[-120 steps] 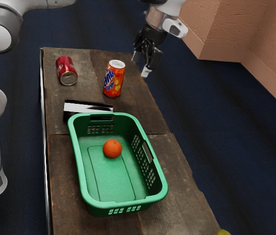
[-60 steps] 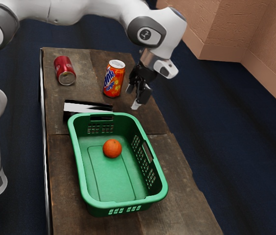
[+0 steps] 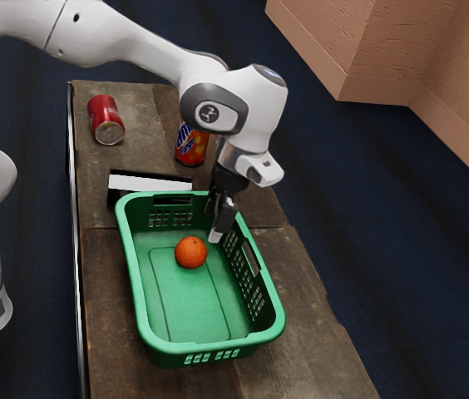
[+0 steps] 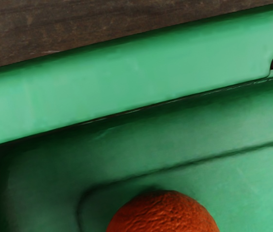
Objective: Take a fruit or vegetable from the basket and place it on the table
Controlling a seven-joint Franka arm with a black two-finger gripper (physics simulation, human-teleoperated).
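Note:
My gripper [image 3: 214, 226] hangs over the far end of the green basket [image 3: 136, 287] in the exterior view, fingers apart and nothing between them. The orange [image 3: 190, 253] rests on the basket's floor, just to the exterior view's left of the fingertips and lower than them. From the wrist camera, the top of the orange [image 4: 164, 215] shows at the lower edge, close under the hand, with the basket's wall and rim [image 4: 127, 72] running past it.
Beyond the basket on the wooden table [image 3: 309, 332] lie a black-and-white box-like object [image 3: 147, 182] and a tipped red can [image 3: 106, 120]. An orange Fanta can [image 3: 190, 145] stands partly behind the arm.
My arm has swung from the table's far right edge toward the viewer, bringing the gripper over the basket. The red can has rolled slightly left. A yellow object at the bottom edge has left view.

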